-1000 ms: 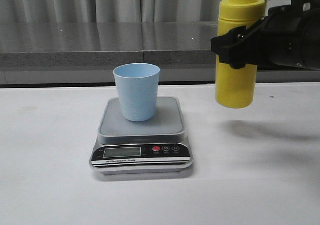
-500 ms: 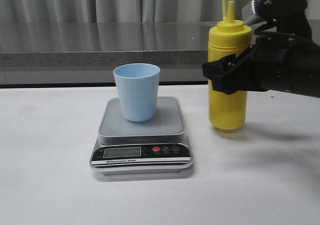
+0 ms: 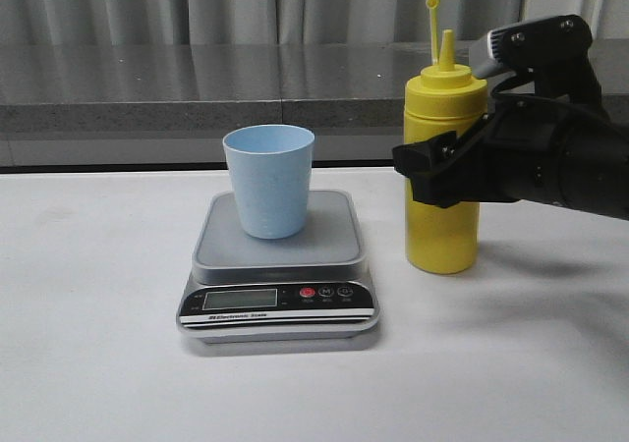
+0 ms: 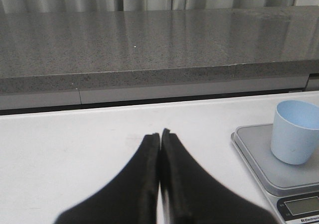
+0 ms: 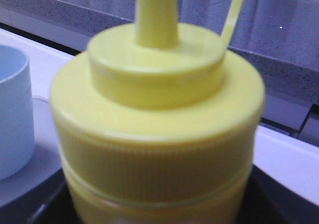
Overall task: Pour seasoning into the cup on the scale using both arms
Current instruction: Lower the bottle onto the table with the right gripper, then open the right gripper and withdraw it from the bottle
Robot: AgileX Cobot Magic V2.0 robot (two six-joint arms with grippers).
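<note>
The pale blue cup [image 3: 269,182] stands upright on the silver-grey scale [image 3: 334,244]. The yellow seasoning bottle [image 3: 442,238] stands upright on the white table just right of the scale, its nozzle uncapped and the tethered cap sticking up. My right gripper [image 3: 440,170] is shut on the bottle's middle. In the right wrist view the bottle [image 5: 159,134] fills the frame, with the cup [image 5: 12,114] to one side. My left gripper [image 4: 160,134] is shut and empty over bare table, with the cup [image 4: 294,132] and scale [image 4: 256,157] off to its side. The left arm is out of the front view.
A grey stone ledge [image 3: 197,93] runs along the back of the table, with curtains behind it. The scale's black panel [image 3: 278,299] with LCD and red button faces the front. White table lies left of and in front of the scale.
My right gripper has come down and moved left with the bottle. The bottle hung in the air a second ago and now rests on the table beside the scale.
</note>
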